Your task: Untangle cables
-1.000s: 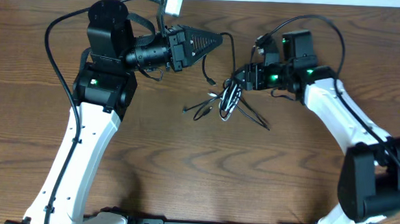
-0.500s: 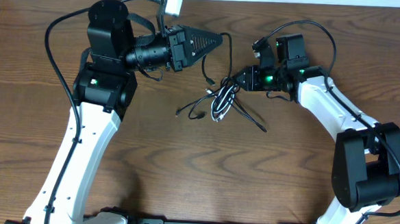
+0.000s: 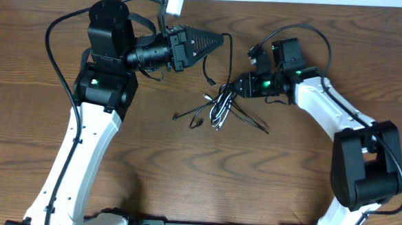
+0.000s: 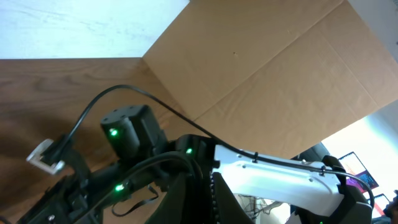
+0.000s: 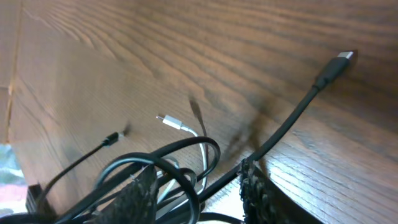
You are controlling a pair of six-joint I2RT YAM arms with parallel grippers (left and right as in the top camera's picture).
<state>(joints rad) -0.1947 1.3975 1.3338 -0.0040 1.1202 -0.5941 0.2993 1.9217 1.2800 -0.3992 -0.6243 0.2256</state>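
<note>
Brown wood-grain table (image 3: 286, 193) carries the whole set-up. Nearest the front edge in the overhead view, the white links of the left arm (image 3: 81, 154) and the right arm (image 3: 325, 109) reach toward the far side. Past them, at the table's middle, lie the cables (image 3: 222, 105) — a tangled clump with several thin black ends fanning out flat on the wood to the left and to the right. The right gripper (image 3: 239, 87) meets the far right side of this clump. Its wrist camera shows the two ribbed pads (image 5: 142, 193) standing a moderate gap apart, closed in on loops of both cords that fill the space between them. The black cable (image 5: 292, 118) touches the right-hand pad and runs out across the wood to a small plug. The white cable (image 5: 200, 142) arcs out of the loops and ends in a pale plug resting on the table. Further back, the left gripper (image 3: 220, 38) points to the right above the table, apart from the clump. Its fingers are pressed together on a thin strand of the black cable, which drops from the tip toward the tangle. The left wrist view shows those fingers meeting at its lower edge; beyond them are the right arm and — past the table — a cardboard sheet (image 4: 280, 74).
</note>
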